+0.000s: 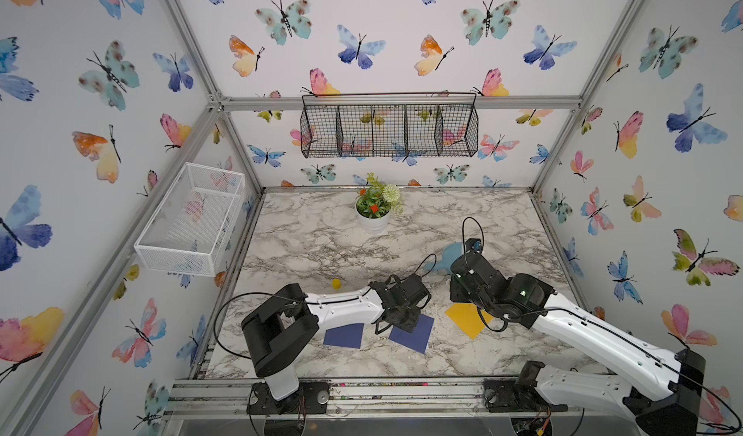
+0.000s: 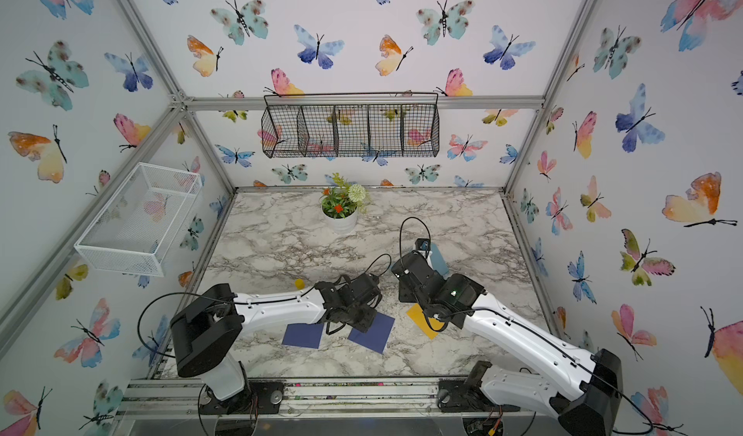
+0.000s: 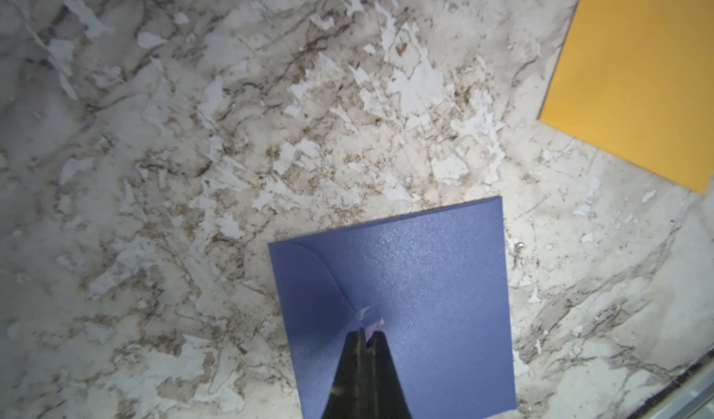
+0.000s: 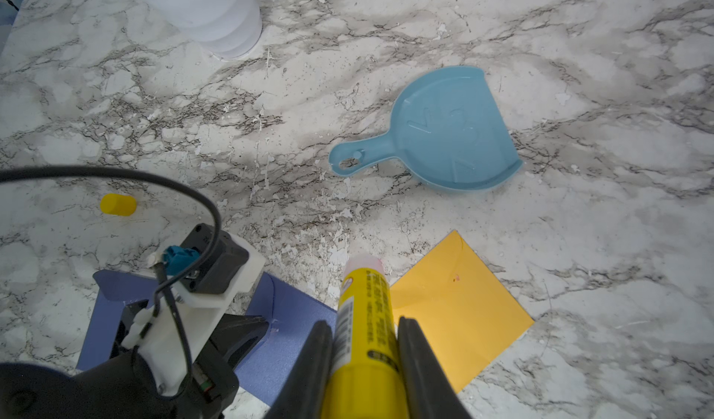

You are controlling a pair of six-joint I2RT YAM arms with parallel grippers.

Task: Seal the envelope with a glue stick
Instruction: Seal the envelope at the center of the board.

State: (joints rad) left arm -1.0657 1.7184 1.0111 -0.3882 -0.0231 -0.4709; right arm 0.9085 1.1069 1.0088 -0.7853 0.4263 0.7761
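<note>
Marble worktop (image 1: pixel 321 245), we see the right tool (image 4: pixel 364 322) clamped on the uncapped glue stick (image 4: pixel 365 301) near a yellow envelope (image 4: pixel 456 305), left tool (image 3: pixel 365 334) closed together at a blue envelope (image 3: pixel 425 274) flap — dustpan (image 4: pixel 444 131), loose cap (image 4: pixel 118 204), flowerpot (image 4: pixel 208 7) beyond.

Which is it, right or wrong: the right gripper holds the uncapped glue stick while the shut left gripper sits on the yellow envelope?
Wrong: the left gripper sits on a blue envelope, per the left wrist view. The rest stands.
</note>
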